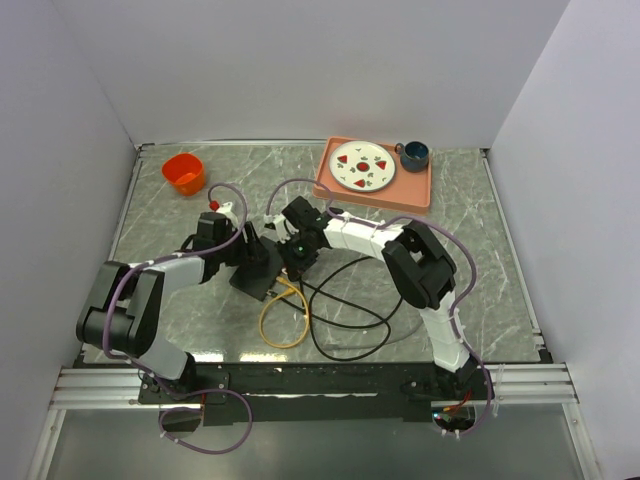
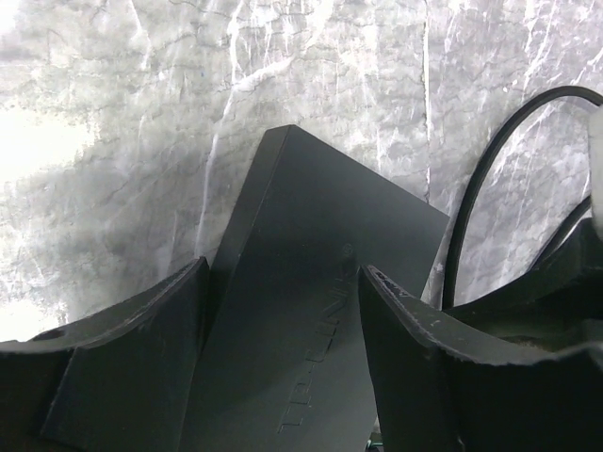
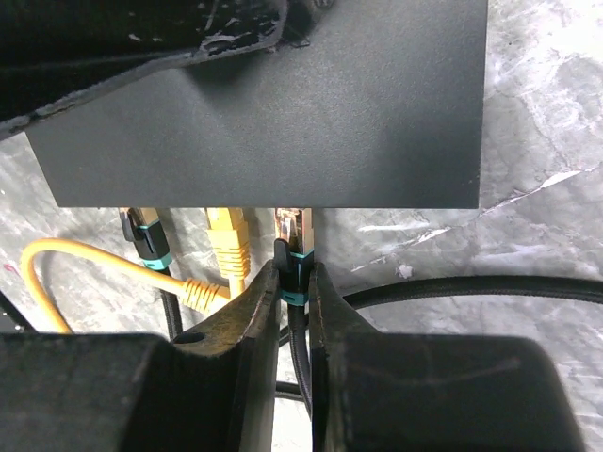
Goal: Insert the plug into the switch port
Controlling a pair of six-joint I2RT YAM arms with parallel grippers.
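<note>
The flat matte-black switch box (image 1: 262,272) lies mid-table. My left gripper (image 1: 250,258) is closing on it; in the left wrist view the box (image 2: 301,264) fills the gap between the fingers of the left gripper (image 2: 283,273). My right gripper (image 3: 293,273) is shut on a black plug (image 3: 290,235) with a teal band and a metal tip. The tip sits at the near edge of the box (image 3: 283,122). The port openings are hidden under that edge. In the top view the right gripper (image 1: 297,256) is just right of the box.
A yellow plug (image 3: 227,237) and another black plug (image 3: 143,234) sit at the same box edge. Yellow cable (image 1: 285,318) and black cable (image 1: 350,322) loop on the table in front. An orange cup (image 1: 184,172) stands back left. A pink tray (image 1: 420,196) with plate and mug stands at the back.
</note>
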